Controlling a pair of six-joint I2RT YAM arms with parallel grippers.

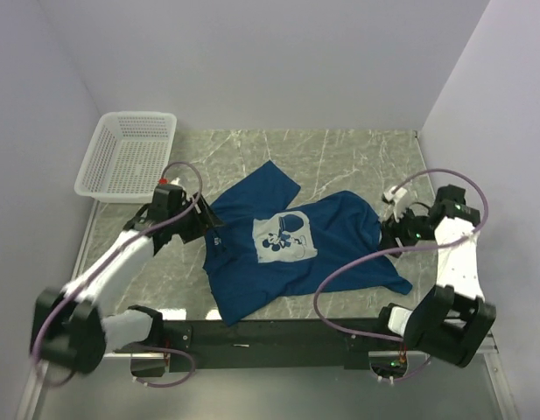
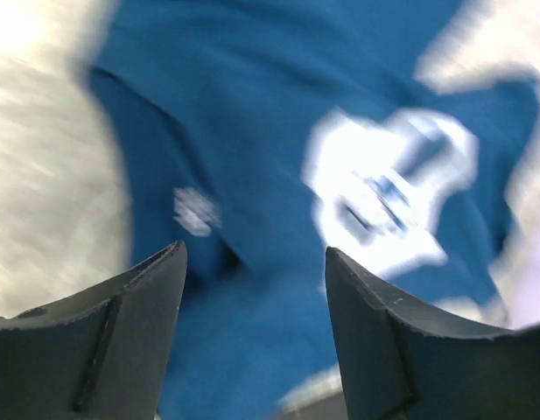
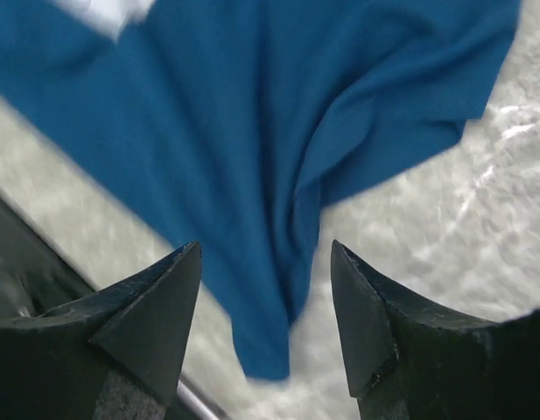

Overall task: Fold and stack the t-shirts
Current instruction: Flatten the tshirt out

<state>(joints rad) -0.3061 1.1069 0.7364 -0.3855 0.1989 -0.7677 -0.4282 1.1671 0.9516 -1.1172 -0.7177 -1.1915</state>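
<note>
A dark blue t-shirt (image 1: 287, 249) with a pale cartoon print lies spread and rumpled on the marble table, chest up. My left gripper (image 1: 202, 224) hovers at the shirt's left edge by the collar; it stands open in the left wrist view (image 2: 255, 254), blurred blue cloth (image 2: 252, 114) and print below it, nothing between the fingers. My right gripper (image 1: 394, 234) is at the shirt's right edge. The right wrist view shows it open (image 3: 265, 249) above a hanging fold of the shirt (image 3: 270, 175), not touching it.
A white mesh basket (image 1: 129, 154) stands at the back left of the table (image 1: 357, 157). Walls close in at the back and both sides. A black rail (image 1: 278, 332) runs along the near edge between the arm bases.
</note>
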